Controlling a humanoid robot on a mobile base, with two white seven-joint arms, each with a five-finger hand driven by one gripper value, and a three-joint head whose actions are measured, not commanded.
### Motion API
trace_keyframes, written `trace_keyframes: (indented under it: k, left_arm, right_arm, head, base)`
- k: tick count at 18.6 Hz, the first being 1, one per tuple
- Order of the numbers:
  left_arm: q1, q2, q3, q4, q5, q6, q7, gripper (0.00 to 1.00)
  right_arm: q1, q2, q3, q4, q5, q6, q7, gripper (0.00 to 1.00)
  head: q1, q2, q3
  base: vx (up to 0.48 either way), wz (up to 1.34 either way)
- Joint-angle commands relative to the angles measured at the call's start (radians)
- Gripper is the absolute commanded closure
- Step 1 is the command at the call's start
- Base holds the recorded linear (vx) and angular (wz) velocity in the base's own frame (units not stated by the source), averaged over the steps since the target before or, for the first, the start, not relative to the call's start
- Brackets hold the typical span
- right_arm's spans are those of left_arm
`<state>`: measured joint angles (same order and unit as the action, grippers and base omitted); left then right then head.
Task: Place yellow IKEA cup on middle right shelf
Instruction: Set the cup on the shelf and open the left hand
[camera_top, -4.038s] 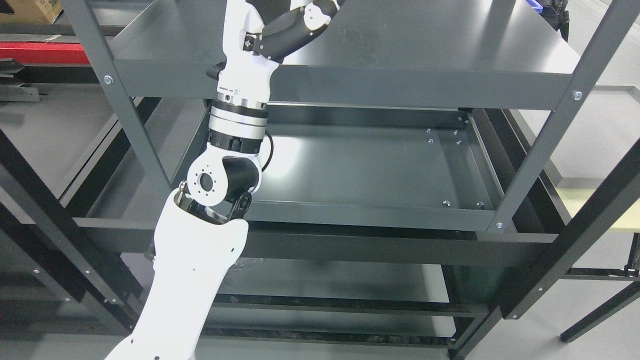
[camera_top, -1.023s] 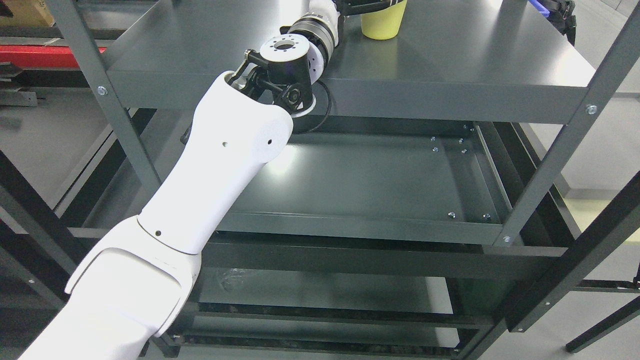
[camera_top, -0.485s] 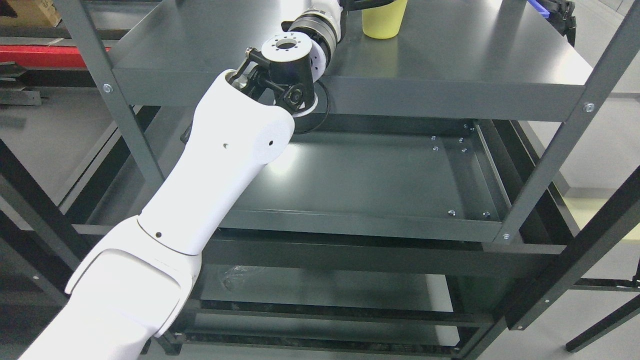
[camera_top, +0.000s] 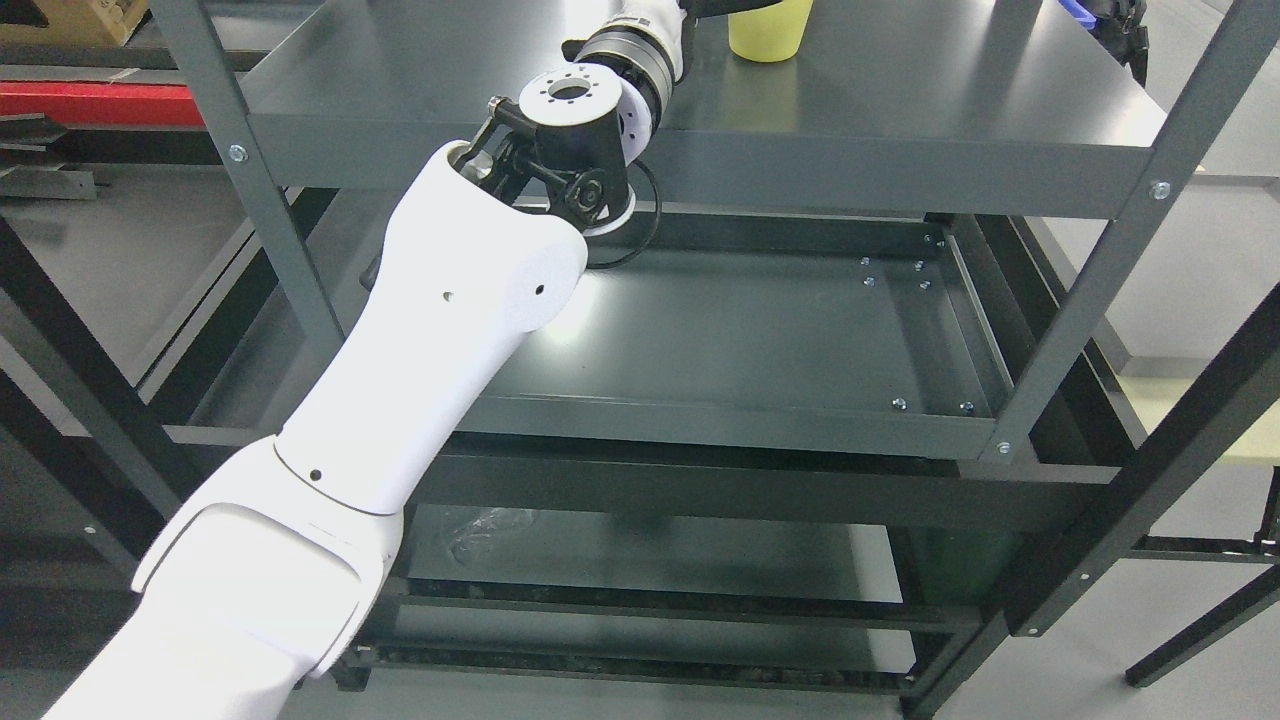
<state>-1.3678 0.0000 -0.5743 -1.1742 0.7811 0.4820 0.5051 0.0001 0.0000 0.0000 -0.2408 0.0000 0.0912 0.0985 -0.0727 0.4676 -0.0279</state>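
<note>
Left arm (camera_top: 420, 330): white, rising from lower left, over the front edge of the top shelf, wrist near the upper border.
Left hand: cut off by the upper border; only a dark sliver beside the cup rim; finger position and any hold on the cup impossible to tell.
Cup (camera_top: 768, 32): yellow, upright on the top shelf (camera_top: 900, 90), near the front, upper part out of frame; base apparently on the shelf surface.
Handling, judged: probably light, rigid plastic, smooth and a little slippery; tapered wall, narrower at the base; not fragile, easily tipped.
Hold, advised: around the upper wall, where wider, fingers opposed across it.
Middle shelf (camera_top: 760, 340): bare, right half with raised lip and bolt heads.
Right arm: out of view.
</note>
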Motion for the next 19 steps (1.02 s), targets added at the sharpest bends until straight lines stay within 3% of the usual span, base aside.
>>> trace_keyframes:
  k: [1,7,19]
  left_arm:
    - [0.013,0.018,0.014,-0.042,-0.005,0.013,0.006,0.01]
    - [0.029,0.018,0.044,-0.061,-0.060,0.047,0.007,0.01]
    - [0.085,0.018,0.091,-0.257,-0.094,0.141,0.009,0.01]
  right_arm:
    - [0.011,-0.017,0.017,0.001,-0.025,0.001,-0.215,0.01]
    - [0.011,-0.017,0.017,0.000,-0.025,0.001,-0.215,0.01]
    - [0.011,-0.017,0.017,0.000,-0.025,0.001,-0.215,0.01]
  head:
    - [0.0000,0.000,0.000]
    - [0.0000,0.000,0.000]
    - [0.0000,0.000,0.000]
  base:
    - [-0.081,0.00]
    - [-0.056,0.00]
    - [-0.022,0.00]
